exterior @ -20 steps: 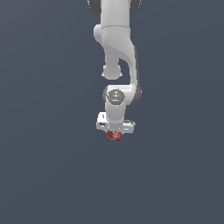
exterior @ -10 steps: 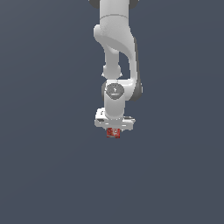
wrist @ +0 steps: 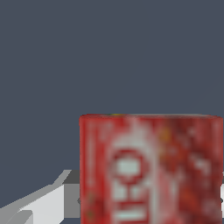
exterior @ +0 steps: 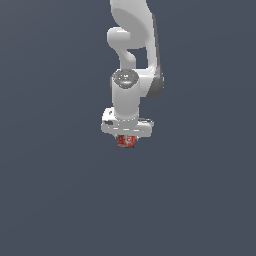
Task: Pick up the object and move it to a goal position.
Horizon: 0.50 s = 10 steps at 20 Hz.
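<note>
Grey-blue, bare ground fills both views, with no edge or wall to tell surface from room. Directly beneath the white end effector [exterior: 127, 140] sits the red box [exterior: 126, 141], its white lettering showing low in the wrist view. The end effector is clamped on the box, one pale finger [wrist: 41, 203] against its side.

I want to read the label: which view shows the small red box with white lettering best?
The wrist view: the small red box with white lettering fills much of it, though blurred. The exterior view shows only a tiny red patch under the white gripper.
</note>
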### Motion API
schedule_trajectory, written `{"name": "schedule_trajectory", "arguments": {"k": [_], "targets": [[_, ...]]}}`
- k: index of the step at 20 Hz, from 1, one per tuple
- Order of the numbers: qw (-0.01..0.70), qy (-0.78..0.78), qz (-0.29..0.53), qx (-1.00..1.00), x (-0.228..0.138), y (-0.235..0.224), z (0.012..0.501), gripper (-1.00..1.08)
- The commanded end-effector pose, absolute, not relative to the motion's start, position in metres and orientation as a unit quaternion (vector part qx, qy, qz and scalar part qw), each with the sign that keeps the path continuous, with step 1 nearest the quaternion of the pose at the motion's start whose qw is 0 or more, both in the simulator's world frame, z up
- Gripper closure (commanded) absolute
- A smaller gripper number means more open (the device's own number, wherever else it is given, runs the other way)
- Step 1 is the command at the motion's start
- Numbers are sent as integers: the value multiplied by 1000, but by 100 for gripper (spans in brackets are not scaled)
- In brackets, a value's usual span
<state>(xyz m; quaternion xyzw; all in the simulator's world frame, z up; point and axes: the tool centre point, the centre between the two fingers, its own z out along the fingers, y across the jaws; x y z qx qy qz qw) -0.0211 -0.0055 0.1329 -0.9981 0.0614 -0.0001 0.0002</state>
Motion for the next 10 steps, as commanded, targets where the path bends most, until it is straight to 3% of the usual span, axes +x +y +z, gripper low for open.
{"name": "schedule_trajectory", "arguments": {"k": [1,10], "targets": [[0,61,0,-998,-22,-11,162,108],[0,62,0,-998,-26,-30,268,108]]}}
